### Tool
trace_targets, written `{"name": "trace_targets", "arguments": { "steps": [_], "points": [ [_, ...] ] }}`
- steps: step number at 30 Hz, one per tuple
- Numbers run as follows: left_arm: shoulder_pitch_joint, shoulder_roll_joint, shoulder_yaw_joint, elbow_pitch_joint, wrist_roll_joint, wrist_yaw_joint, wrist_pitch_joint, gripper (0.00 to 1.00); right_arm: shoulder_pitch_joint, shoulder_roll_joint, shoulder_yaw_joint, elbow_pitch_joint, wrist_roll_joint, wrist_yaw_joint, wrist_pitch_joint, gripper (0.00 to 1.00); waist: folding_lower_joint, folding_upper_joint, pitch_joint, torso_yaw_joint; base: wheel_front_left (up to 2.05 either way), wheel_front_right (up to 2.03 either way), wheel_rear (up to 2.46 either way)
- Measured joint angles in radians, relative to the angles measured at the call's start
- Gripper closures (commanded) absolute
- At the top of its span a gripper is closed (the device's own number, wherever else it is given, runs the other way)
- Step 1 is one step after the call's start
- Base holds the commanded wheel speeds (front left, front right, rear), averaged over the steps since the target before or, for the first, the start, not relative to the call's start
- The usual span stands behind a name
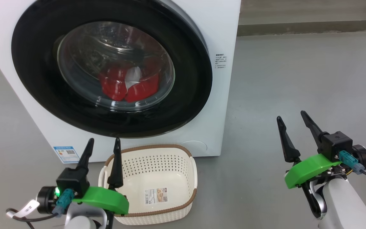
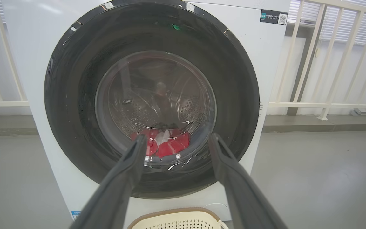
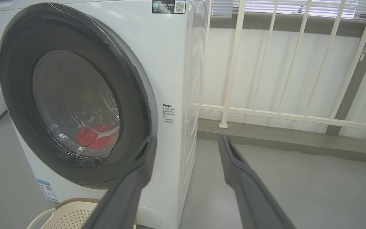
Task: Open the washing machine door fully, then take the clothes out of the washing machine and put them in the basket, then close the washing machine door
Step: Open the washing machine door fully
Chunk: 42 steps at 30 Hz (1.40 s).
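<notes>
Head view: open floor (image 1: 297, 79) beside basket (image 1: 151, 165)

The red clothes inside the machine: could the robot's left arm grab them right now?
Probably not. The washing machine door is shut, so its glass stands between the open left gripper and the clothes; it must open first.

Grey floor (image 1: 297, 70) — white railing (image 3: 233, 63), perhaps blinds (image 3: 297, 6) behind.

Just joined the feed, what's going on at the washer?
Nothing is being handled yet. The washing machine door is shut, with the red clothes visible inside. The basket sits on the floor before the washing machine, no clothes in it. The left gripper and right gripper hover open and empty, short of the door.
</notes>
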Motion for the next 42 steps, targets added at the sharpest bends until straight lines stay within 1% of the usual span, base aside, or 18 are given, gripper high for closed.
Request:
{"name": "trace_targets", "arguments": {
  "steps": [10,16,20,21,22,23,24,25,30,37,38,39,42],
  "points": [
    [0.0,0.0,-0.001,-0.019,0.015,0.0,0.0,0.0,0.0,0.0,0.003,0.01,0.016,0.0,0.0,0.0,0.0,0.0,0.025,0.013,0.0,0.0,0.0],
    [0.0,0.0,-0.002,-0.025,0.015,0.0,0.0,0.0,-0.017,0.0,-0.005,-0.01,0.022,0.0,0.0,0.0,0.0,0.0,0.051,0.023,0.0,0.0,0.0],
    [-0.005,0.0,-0.002,-0.031,0.015,-0.001,0.0,0.0,-0.022,0.0,-0.01,-0.021,0.054,0.0,0.0,0.0,0.0,0.0,0.075,0.03,0.0,0.0,0.0],
    [-0.011,0.0,-0.002,-0.031,0.015,-0.001,0.0,0.0,-0.026,0.0,-0.012,-0.023,0.057,0.0,0.0,0.24,0.0,0.0,0.082,0.032,0.0,0.0,0.0],
    [-0.018,0.001,-0.002,-0.033,0.015,-0.001,0.0,0.0,-0.034,-0.001,-0.012,-0.025,0.06,0.0,0.0,0.53,0.0,-0.0001,0.089,0.033,0.0,0.0,0.0],
    [-0.023,0.0,-0.002,-0.036,0.015,-0.001,0.0,0.0,-0.041,-0.001,-0.013,-0.027,0.076,0.0,0.0,0.65,-0.0001,0.0,0.097,0.035,0.0,0.0,0.0],
    [-0.026,0.0,-0.002,-0.037,0.015,-0.002,0.0,0.0,-0.05,0.0,-0.014,-0.027,0.091,0.0,0.0,0.84,0.0,0.0,0.105,0.037,0.0,0.0,0.0],
    [-0.031,0.0,-0.002,-0.037,0.015,-0.002,0.0,0.0,-0.06,-0.001,-0.017,-0.027,0.105,0.0,0.0,1.0,0.0,0.0,0.113,0.039,0.0,0.0,0.0],
    [-0.044,0.0,-0.005,-0.047,0.015,-0.002,0.0,0.0,-0.119,-0.002,-0.018,-0.003,0.233,0.0,0.0,1.0,-0.0001,0.0,0.157,0.05,0.0,0.0,0.0],
    [-0.081,0.0,-0.004,-0.055,0.014,-0.003,0.0,0.0,-0.232,-0.004,-0.004,0.069,0.469,0.0,0.0,1.0,-0.0001,0.0,0.218,0.067,0.0,0.0,0.0],
    [-0.081,0.0,-0.005,-0.056,0.014,-0.003,0.0,0.0,-0.247,-0.004,-0.002,0.081,0.494,0.0,0.0,1.0,-0.0001,0.0,0.226,0.07,0.0,0.0,0.0],
    [-0.081,0.0,-0.005,-0.056,0.014,-0.003,0.0,0.0,-0.247,-0.004,-0.002,0.081,0.494,0.0,0.0,1.0,-0.0001,0.0,0.226,0.07,0.0,0.0,0.0],
    [-0.081,0.0,-0.008,-0.058,0.014,-0.003,0.0,0.0,-0.291,-0.006,0.015,0.109,0.565,0.0,0.0,1.0,-0.0001,0.0,0.245,0.079,0.0,0.0,0.0]
  ]
}}
